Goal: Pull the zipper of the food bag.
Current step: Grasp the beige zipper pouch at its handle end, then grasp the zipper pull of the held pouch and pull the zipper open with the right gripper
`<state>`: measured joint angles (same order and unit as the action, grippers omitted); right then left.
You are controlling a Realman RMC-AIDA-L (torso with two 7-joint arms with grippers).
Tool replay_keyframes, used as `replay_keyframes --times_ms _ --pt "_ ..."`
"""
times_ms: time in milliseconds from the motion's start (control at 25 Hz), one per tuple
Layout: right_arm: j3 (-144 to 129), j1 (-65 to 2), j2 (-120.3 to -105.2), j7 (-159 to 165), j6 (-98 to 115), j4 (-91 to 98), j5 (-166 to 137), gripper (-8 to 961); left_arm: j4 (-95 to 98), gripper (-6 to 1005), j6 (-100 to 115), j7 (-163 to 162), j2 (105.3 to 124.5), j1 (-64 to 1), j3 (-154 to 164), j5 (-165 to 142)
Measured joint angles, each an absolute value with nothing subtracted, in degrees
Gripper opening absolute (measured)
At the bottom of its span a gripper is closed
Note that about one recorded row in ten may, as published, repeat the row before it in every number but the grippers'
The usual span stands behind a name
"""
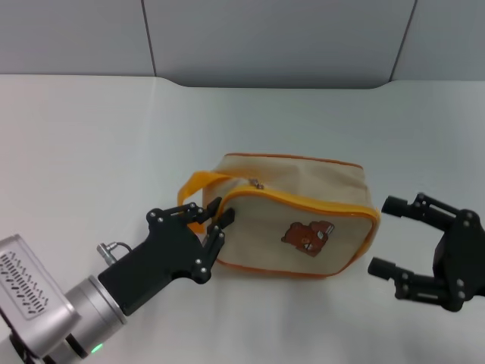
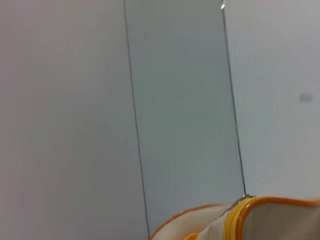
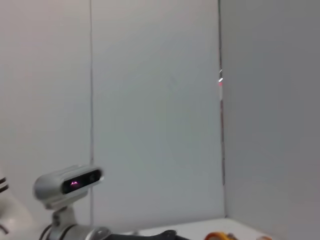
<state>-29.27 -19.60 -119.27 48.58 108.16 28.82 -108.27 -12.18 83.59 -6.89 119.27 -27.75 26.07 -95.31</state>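
Head view is showing the small boxy beige canvas food bag point(image 1: 292, 220) with orange piping and a brown cartoon bear patch point(image 1: 309, 236), lying on its side near the middle of the white table point(image 1: 91, 136). Its bear panel is facing up and toward the robot, and its orange strap handle point(image 1: 198, 184) is looping out at the bag's left end. The orange-taped zipper point(image 1: 318, 205) is running around the edge of that panel, and a small silver metal pull tab point(image 1: 258, 183) is sitting at the upper left corner of the bag, just behind the zip line.

The black left gripper point(image 1: 214, 221) is reaching in from the lower left on its silver arm, its fingers point(image 1: 225, 220) pressing close together against the bag's left end, right at the orange zip corner and beside the strap. Whether they are actually pinching fabric or tape is not clear.

The black right gripper point(image 1: 385, 236) is hovering just off the bag's right end, its two fingers spread wide and pointing toward the bag without touching it.

Left wrist view is catching only a corner of the bag point(image 2: 280, 222) with the orange zip tape point(image 2: 235, 220) curving over it, against grey wall panels point(image 2: 180, 100).

Right wrist view is looking mostly at the wall, with a grey camera head point(image 3: 67, 185) low in the picture.
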Motion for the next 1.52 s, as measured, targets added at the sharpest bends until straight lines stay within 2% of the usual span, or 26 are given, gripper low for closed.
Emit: replay_keyframes --times_ms 440,520,920,1520 --pt "-29.17 -19.77 -119.53 39.51 99.48 20.12 -91.55 830 -4.0 123 90.0 -6.81 119.18 -29.23 26.35 -97.7" --pt "-29.17 -22.01 -119.58 28.94 93.45 13.36 -84.07 830 -1.88 122 90.71 -6.67 119.18 -29.83 26.37 -97.99" --pt "-30.51 -28.46 -119.79 -4.47 92.62 1.24 -83.76 829 -0.15 107 91.24 -6.63 119.11 -30.18 26.37 -98.18" --pt "-31.4 -30.04 -119.88 -14.58 92.8 0.0 -89.43 829 -0.06 103 91.41 -6.59 119.22 -30.89 26.36 -98.17"
